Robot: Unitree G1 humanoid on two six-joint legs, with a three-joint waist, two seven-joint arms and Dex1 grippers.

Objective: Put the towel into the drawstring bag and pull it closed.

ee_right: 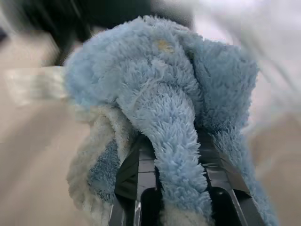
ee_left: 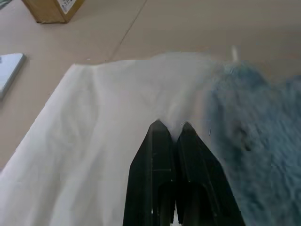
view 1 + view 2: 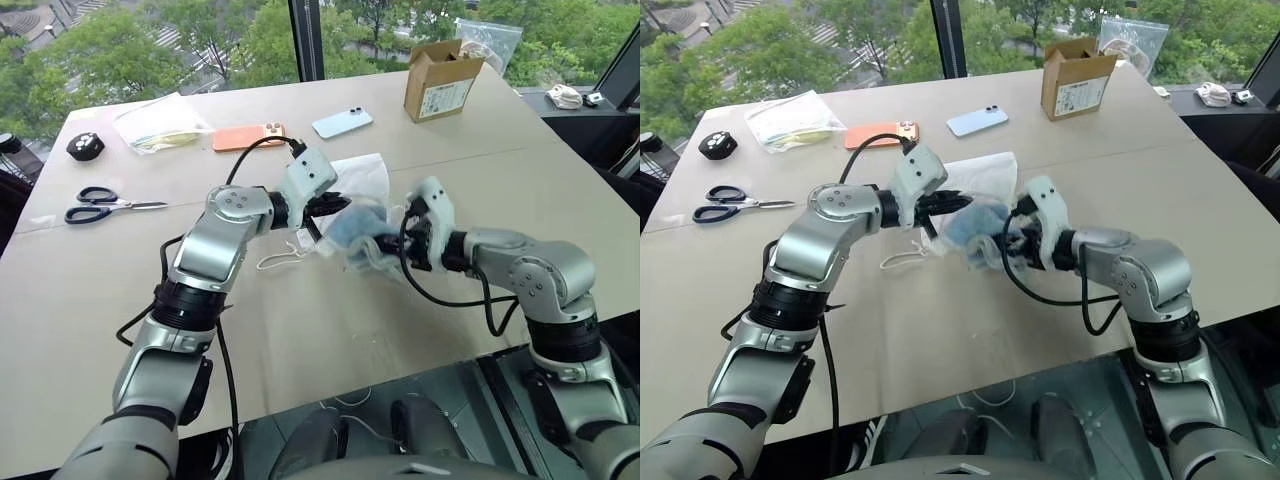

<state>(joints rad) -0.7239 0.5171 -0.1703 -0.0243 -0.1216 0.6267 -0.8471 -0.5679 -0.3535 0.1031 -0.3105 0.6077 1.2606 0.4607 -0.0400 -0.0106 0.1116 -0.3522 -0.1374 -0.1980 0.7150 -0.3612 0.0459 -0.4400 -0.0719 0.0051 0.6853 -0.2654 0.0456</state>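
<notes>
Fluffy light blue towel (image 1: pixel 160 89) bunched, pinched in right gripper (image 1: pixel 171 165), left gripper (image 2: pixel 171 129) clamping thin white drawstring bag (image 2: pixel 103 122)

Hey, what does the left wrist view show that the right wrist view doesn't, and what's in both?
Left wrist view alone: the left gripper, its two black fingers pressed together on the thin white fabric of the drawstring bag, plus a corner of the cardboard box and the edge of the pale blue phone on the table.

Right wrist view alone: the right gripper, its fingers clamped on a fold of fluffy cloth.

Both: the light blue towel, beside the bag fabric in the left wrist view.
</notes>
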